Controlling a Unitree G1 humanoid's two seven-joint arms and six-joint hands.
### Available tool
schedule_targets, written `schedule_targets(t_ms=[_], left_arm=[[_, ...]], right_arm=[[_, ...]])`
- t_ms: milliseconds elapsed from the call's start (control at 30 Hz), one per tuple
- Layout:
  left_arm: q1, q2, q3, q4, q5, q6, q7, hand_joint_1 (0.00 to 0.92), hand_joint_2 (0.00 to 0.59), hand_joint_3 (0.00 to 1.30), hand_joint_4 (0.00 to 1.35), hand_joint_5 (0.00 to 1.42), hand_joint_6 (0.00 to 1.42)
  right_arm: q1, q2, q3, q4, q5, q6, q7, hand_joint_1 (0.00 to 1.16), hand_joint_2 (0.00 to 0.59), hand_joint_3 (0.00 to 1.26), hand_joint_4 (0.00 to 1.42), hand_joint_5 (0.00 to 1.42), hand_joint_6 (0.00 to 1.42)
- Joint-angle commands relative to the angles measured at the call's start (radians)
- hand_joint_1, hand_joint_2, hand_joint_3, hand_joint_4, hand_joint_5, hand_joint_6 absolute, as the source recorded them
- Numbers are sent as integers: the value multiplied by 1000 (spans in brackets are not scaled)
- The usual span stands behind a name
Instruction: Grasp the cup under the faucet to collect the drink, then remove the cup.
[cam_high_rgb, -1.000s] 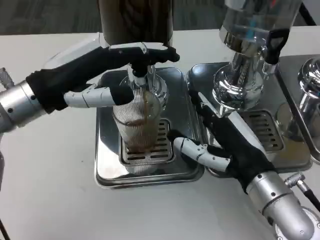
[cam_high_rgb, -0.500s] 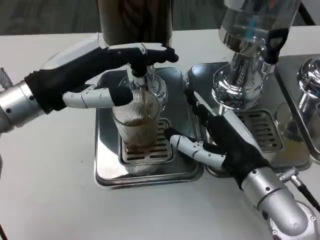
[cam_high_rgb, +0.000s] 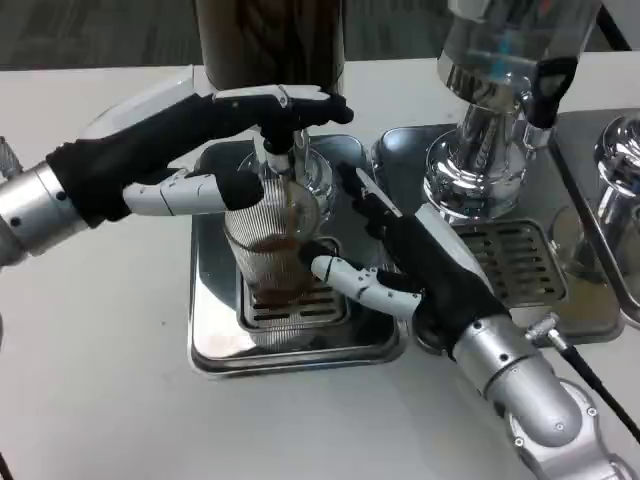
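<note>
Fingers (cam_high_rgb: 300, 103) of the left hand (cam_high_rgb: 190, 135) lie across the faucet (cam_high_rgb: 278, 150), its thumb above the ribbed glass cup (cam_high_rgb: 268, 255); that is not a grip on the cup. The cup stands on the grate of the steel drip tray (cam_high_rgb: 215, 345) under the faucet, brown drink in it. The right hand (cam_high_rgb: 410, 265) is spread, holding nothing, its thumb tip just beside the cup. A second dispenser (cam_high_rgb: 500, 90) and tray (cam_high_rgb: 520, 260) stand towards the white desk's (cam_high_rgb: 100, 400) right edge.
</note>
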Motion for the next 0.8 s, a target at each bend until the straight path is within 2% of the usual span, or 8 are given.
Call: schedule_targets(t_ms=[33, 800], left_arm=[[25, 10, -19, 7, 25, -8, -14, 0, 50, 252, 137, 168, 199], [35, 20, -19, 0, 30, -10, -6, 0, 51, 259, 147, 168, 199]], right_arm=[[-23, 6, 4, 24, 6, -32, -13, 529, 260, 0, 0, 0, 30], [-78, 19, 2, 104, 19, -65, -7, 529, 260, 0, 0, 0, 34]])
